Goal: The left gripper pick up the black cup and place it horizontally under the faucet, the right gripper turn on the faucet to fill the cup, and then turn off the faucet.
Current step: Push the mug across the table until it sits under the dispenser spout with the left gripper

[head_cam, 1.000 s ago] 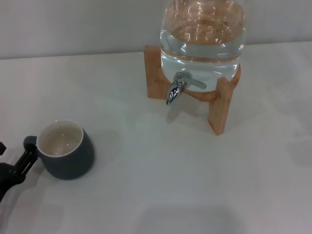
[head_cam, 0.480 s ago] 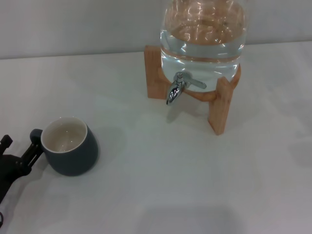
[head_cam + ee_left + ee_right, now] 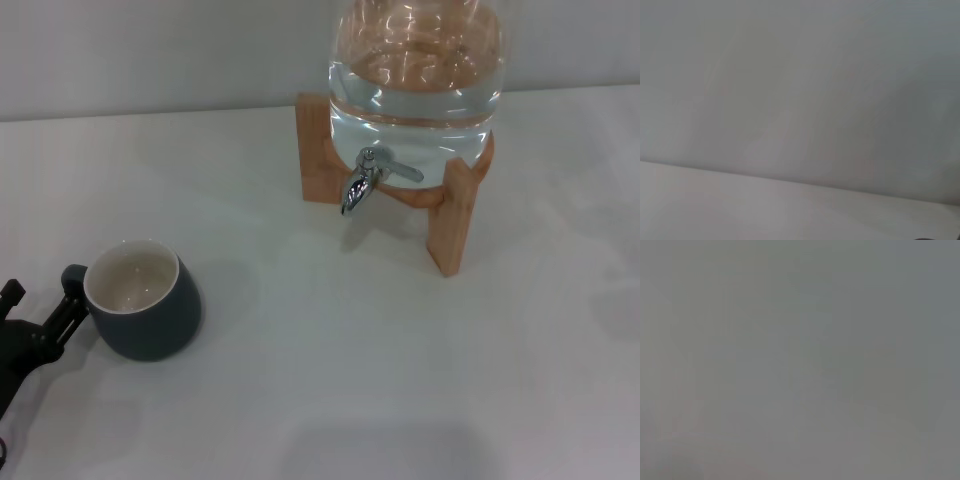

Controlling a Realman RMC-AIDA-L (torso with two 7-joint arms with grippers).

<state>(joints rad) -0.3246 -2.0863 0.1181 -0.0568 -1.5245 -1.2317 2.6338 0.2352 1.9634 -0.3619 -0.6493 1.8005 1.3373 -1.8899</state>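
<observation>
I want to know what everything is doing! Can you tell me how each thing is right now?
black cup: upright on the table, empty, far from the spout.
faucet: no water running.
glass jug: holds water, sitting in its wooden stand.
left gripper: fingers at the cup's handle.

White table, matte, fills most of the head view. Clear glass water jug at the far side, water-filled, top cut off by the frame edge. It sits in a light wooden stand with upright legs. Pale grey wall behind the table.
</observation>
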